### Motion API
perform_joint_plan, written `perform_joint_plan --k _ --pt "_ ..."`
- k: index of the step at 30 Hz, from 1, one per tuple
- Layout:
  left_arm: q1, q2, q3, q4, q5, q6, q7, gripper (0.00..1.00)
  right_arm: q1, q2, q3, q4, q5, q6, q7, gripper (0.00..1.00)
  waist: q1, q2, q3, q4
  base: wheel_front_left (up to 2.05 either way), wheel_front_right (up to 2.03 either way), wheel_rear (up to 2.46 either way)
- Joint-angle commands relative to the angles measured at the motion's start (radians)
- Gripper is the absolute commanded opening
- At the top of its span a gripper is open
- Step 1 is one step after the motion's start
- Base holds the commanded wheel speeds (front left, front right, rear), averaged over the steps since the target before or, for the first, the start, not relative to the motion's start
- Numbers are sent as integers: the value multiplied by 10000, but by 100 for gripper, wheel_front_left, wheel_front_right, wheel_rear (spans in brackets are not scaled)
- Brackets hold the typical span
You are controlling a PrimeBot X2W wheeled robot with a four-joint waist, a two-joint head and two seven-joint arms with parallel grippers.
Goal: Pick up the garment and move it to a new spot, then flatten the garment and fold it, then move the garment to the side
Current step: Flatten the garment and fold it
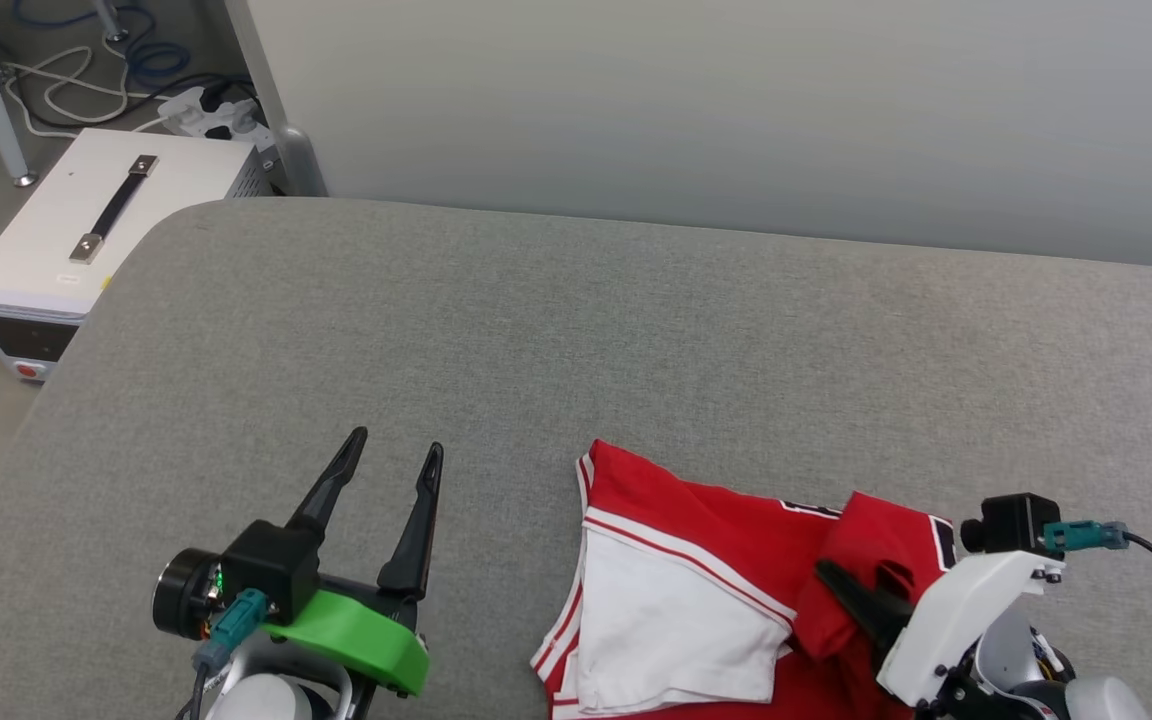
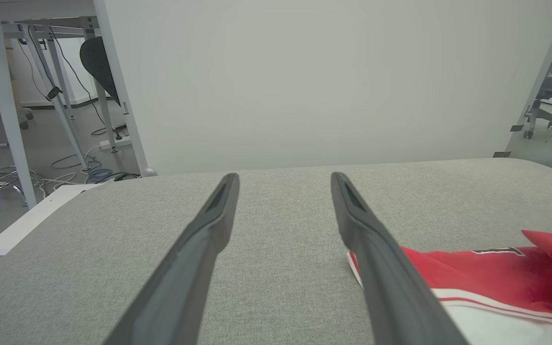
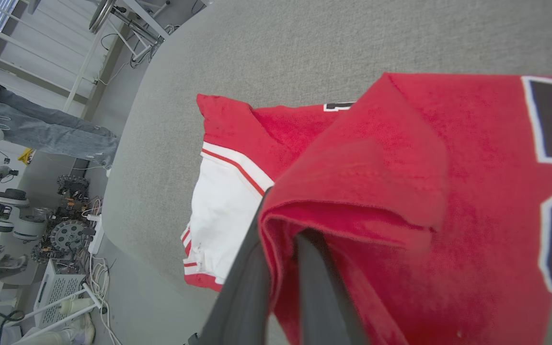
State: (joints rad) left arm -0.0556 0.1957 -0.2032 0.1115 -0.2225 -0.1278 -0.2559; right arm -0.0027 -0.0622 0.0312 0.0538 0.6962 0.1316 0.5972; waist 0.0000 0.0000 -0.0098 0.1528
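The garment (image 1: 696,560) is a red jersey with a white sleeve and striped trim, bunched on the grey table (image 1: 536,320) at the near right. My right gripper (image 1: 851,590) is shut on a fold of its red cloth, lifting that fold a little. In the right wrist view the garment (image 3: 400,158) drapes over the two fingers (image 3: 242,268), with black white-edged lettering at the right. My left gripper (image 1: 399,450) stands open over bare table to the left of the garment, holding nothing. In the left wrist view the garment (image 2: 487,273) lies right of the spread fingers (image 2: 218,211).
A white box with a black handle (image 1: 86,230) stands on the floor beyond the table's left corner, with cables and a power strip (image 1: 206,115) behind it. A pale wall (image 1: 736,100) runs along the table's far edge. A person's legs (image 3: 41,129) show in the right wrist view.
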Motion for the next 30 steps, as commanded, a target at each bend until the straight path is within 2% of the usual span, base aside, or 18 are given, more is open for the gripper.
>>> perform_joint_plan --k 1,11,19,20,22,30 --pt "126 19 -23 -30 -61 -29 -59 100 -225 73 181 -10 202 -9 -170 0 0 0 18 95 0 0 0" --pt "45 46 -72 42 -96 -29 -59 100 -1120 117 2028 1167 1414 -9 -1479 0 0 0 48 568 0 0 0" --pt "8 15 -107 98 -109 -29 -59 100 -1836 118 2722 2838 1020 -9 -2168 0 0 0 179 859 0 0 0" --pt "-5 8 -111 106 -112 -29 -59 100 -1955 119 2789 3092 932 -9 -2241 5 0 0 208 888 0 0 0" --pt "-26 -5 -115 128 -116 -29 -59 100 -2181 119 2929 3462 798 -9 -2435 100 0 0 258 933 0 0 0" --pt "-69 -57 -128 206 -114 -29 -59 100 -2946 119 4430 3764 1799 -9 -2952 100 0 0 283 1020 0 0 0"
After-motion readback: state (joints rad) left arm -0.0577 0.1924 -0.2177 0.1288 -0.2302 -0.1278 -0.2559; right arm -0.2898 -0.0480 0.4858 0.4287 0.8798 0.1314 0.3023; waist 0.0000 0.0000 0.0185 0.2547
